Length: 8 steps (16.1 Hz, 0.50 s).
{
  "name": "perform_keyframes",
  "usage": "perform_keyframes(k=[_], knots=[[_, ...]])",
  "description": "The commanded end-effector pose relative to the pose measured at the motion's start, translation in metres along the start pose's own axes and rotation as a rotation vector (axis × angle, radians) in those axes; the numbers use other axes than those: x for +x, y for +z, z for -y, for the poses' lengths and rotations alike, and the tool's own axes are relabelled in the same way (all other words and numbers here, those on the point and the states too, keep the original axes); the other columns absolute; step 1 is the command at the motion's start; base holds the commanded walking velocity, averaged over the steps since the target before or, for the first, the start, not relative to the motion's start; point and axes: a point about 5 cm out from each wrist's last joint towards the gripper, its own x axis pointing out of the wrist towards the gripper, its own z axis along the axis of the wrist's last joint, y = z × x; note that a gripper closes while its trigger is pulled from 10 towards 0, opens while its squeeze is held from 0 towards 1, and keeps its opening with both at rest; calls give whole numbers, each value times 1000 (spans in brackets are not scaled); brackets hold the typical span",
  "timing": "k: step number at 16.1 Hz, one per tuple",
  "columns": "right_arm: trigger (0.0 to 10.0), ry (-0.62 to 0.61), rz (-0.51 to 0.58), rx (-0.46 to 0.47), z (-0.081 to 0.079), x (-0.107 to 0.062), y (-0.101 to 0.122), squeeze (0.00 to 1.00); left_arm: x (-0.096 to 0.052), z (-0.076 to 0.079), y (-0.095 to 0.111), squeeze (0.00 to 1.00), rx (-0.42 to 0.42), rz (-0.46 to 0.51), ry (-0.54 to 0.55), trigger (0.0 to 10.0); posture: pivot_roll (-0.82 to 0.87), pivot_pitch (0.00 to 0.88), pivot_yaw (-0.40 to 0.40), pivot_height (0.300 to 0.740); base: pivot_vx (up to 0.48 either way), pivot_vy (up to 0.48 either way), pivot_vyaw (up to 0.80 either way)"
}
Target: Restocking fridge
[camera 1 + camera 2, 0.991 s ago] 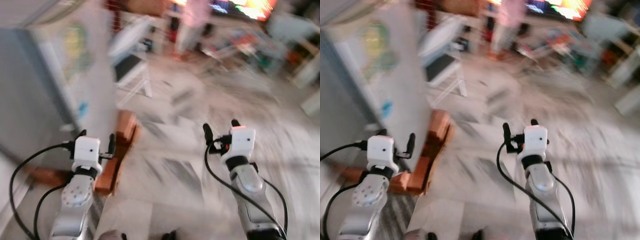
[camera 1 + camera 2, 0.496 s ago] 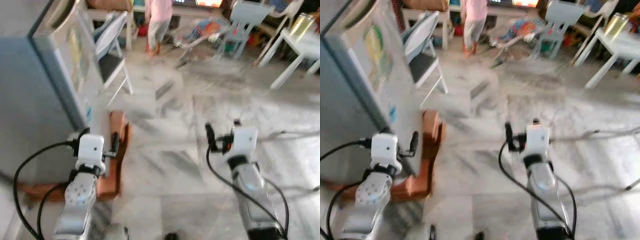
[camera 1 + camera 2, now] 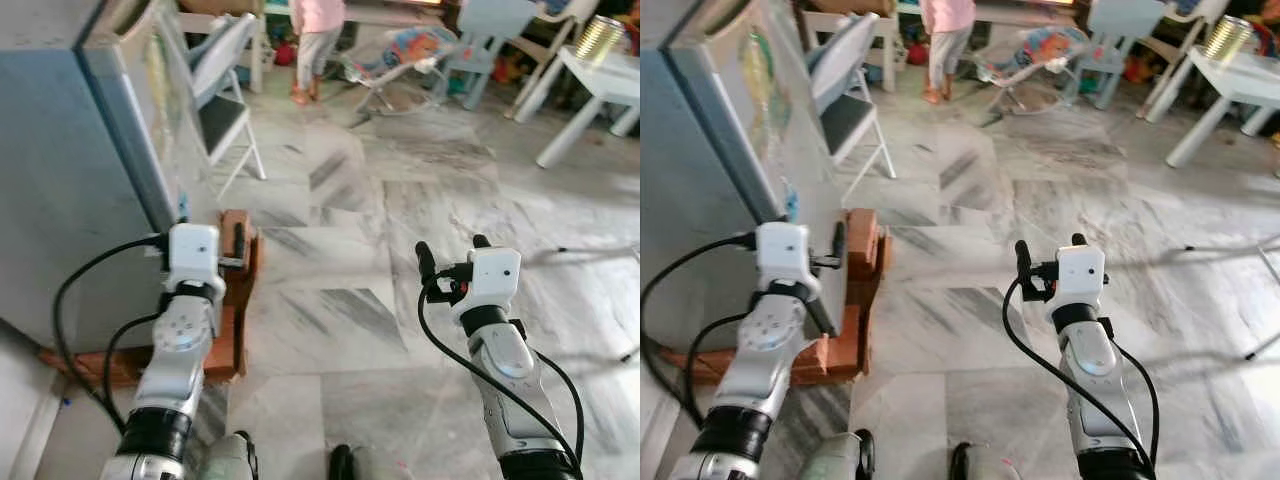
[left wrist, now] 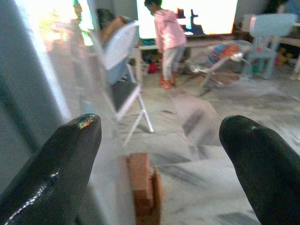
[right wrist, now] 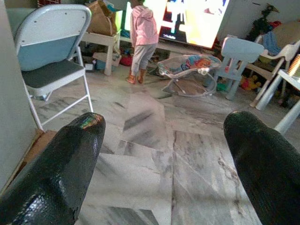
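Beside robot's left stands tall grey metal fridge (image 3: pixel 60 170), door side facing room, base on brick-red wooden plinth (image 3: pixel 232 290). Left tool (image 3: pixel 205 265) near fridge edge, fingers spread wide, empty. Right tool (image 3: pixel 450 258) over grey-veined marble floor (image 3: pixel 340 250), fingers wide apart, empty. No stock items in sight. Fridge likely heavy, rigid; door best taken at edge, handle not discernible. Count: one fridge, one white folding chair (image 3: pixel 225 90), one person in pink top (image 3: pixel 318 40).

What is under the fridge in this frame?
The fridge stands on a low reddish-brown base, seemingly wood or brick, protruding at its front corner on the marble floor. How far it runs beneath is hidden by the fridge body and the left gripper.
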Motion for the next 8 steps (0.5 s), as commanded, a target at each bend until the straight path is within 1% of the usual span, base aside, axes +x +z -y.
perform_keyframes(k=[1,2,3,4,5,6,7,8], knots=[[10000,-3,-2,-6,5,2,2,0,4,-2,2,0,-7,12,12,10000,98,102,-93,740,0,0,0],[10000,-6,-2,-7,6,1,1,0,4,-3,3,0,-7,17,16,10000,97,100,-91,740,0,0,0],[10000,-3,-2,-7,6,-1,1,0,1,-9,3,0,16,22,52,10000,97,100,-91,740,0,0,0],[10000,9,3,-11,5,-2,2,0,-3,-15,5,0,2,34,83,10000,91,102,-84,740,0,0,0],[10000,11,5,-11,5,-3,2,0,-8,-18,8,0,-4,52,82,10000,91,104,-84,740,0,0,0],[10000,8,4,-10,6,-4,2,0,-19,-24,10,0,-6,60,98,10000,99,106,-85,740,0,0,0],[10000,13,2,-1,5,-5,1,0,-30,-25,6,0,-3,50,99,10000,111,109,-85,740,0,0,0],[10000,24,1,11,3,-5,0,0,-36,-24,4,0,2,43,93,10000,112,109,-85,740,0,0,0]])
